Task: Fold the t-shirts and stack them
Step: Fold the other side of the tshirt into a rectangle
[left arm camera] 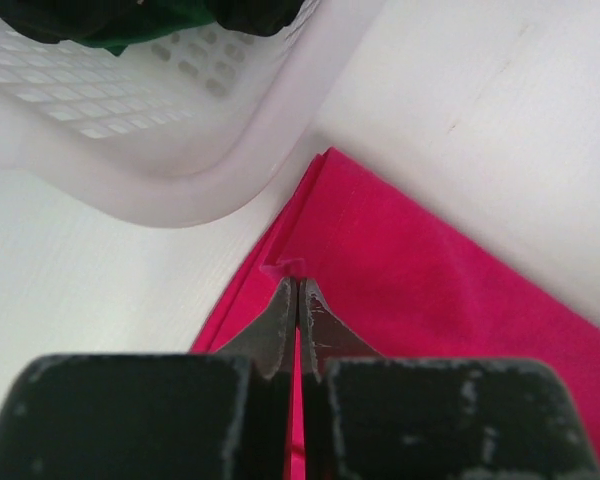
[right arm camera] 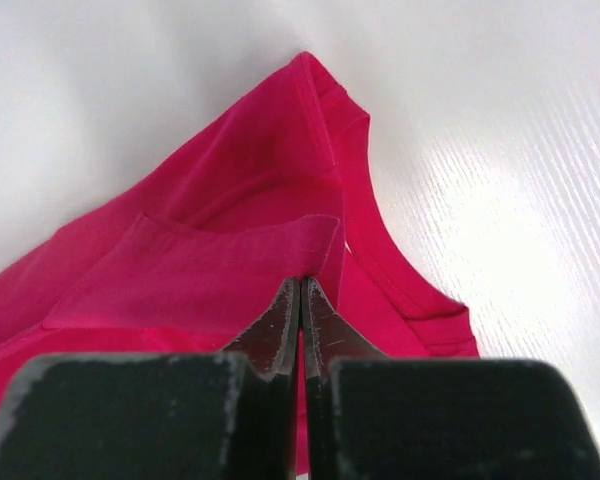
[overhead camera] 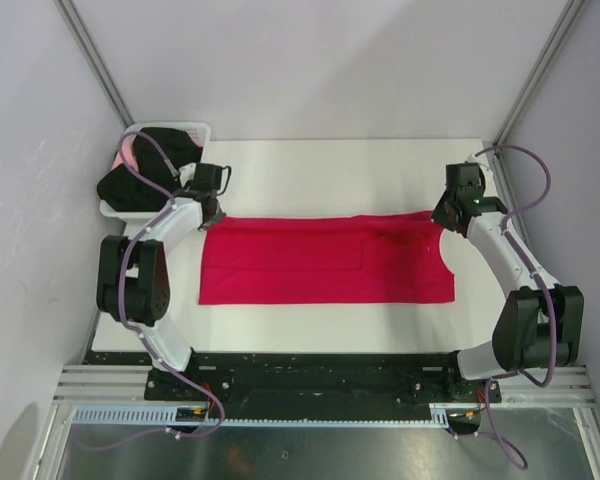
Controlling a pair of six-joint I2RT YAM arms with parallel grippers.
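Note:
The crimson red t-shirt [overhead camera: 325, 262] is stretched across the white table, its far edge held up by both grippers, folded lengthwise into a long band. My left gripper [overhead camera: 210, 213] is shut on the shirt's far left corner [left arm camera: 285, 266], beside the basket. My right gripper [overhead camera: 443, 215] is shut on the shirt's far right corner, pinching a folded sleeve edge [right arm camera: 310, 262] by the neck opening. Black t-shirts [overhead camera: 145, 170] are heaped in the white basket [overhead camera: 199, 131] at the far left; their dark cloth also shows in the left wrist view [left arm camera: 130, 20].
The white plastic basket [left arm camera: 160, 130] stands right by the shirt's left corner. The table [overhead camera: 330, 165] is bounded by grey walls at the back and sides, with metal frame posts [overhead camera: 90, 50] at the corners.

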